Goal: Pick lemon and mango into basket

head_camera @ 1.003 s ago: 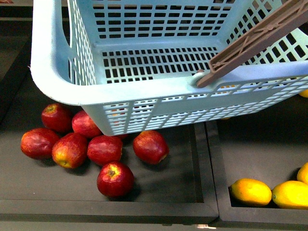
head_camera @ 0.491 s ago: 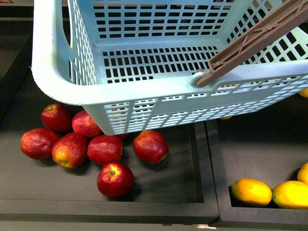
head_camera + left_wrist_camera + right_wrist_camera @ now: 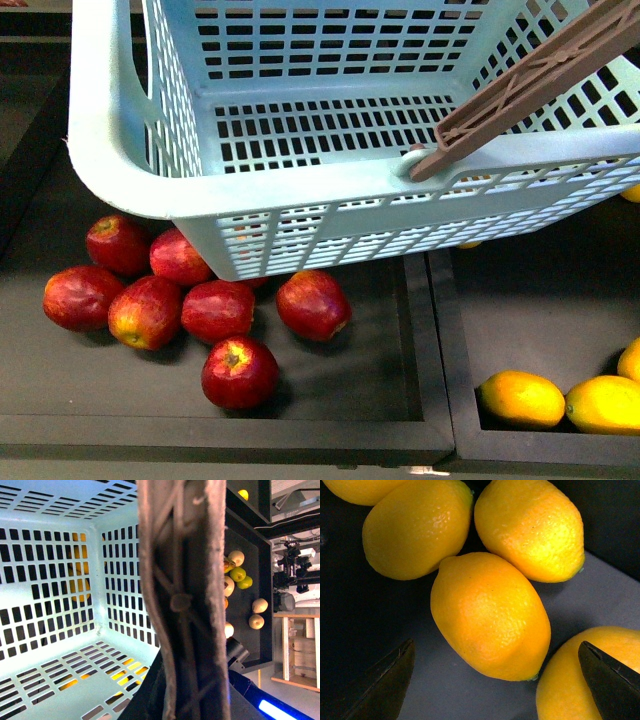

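Right end effector released, dark fingertips spread either side of the lemon, which lies among other lemons on the grey tray floor, not yet gripped. I read this as the lemon pick, and next I need to drop lower and clench across its short axis without catching its neighbours. Left end effector: grip state I cannot tell, since the brown handle fills its view. The basket sits empty over the apples, and I can't single out the mango.
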Tool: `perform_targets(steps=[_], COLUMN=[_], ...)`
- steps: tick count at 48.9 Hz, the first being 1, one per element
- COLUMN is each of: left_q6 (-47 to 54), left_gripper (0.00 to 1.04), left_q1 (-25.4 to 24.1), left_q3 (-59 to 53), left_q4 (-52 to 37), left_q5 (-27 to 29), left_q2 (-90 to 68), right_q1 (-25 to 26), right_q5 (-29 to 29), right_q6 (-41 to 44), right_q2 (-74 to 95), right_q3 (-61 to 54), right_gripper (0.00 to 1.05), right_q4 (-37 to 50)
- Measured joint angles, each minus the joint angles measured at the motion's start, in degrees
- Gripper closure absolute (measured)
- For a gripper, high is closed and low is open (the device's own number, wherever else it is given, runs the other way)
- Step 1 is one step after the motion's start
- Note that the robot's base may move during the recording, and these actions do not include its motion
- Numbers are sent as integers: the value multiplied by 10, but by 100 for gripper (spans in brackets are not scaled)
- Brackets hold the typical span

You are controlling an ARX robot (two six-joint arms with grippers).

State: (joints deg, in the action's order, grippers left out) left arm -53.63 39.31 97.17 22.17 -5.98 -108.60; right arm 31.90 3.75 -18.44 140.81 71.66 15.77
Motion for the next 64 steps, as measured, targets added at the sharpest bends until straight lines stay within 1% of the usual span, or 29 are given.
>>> perform_targets(steps=[28,43,64], left_q6=[0,0,0], left_gripper=[99,99,99], left_q1=[0,0,0], left_q3=[0,0,0], left_q4=[0,0,0], left_q5=[0,0,0], left_q2=[0,0,0], right_q1=[-15,-24,-35], right_q5=[14,16,13], right_q6=[3,20,30], right_q2=[52,74,92], right_q3=[97,135,139], right_gripper=[9,9,9], right_q4=[-60,-80,-81])
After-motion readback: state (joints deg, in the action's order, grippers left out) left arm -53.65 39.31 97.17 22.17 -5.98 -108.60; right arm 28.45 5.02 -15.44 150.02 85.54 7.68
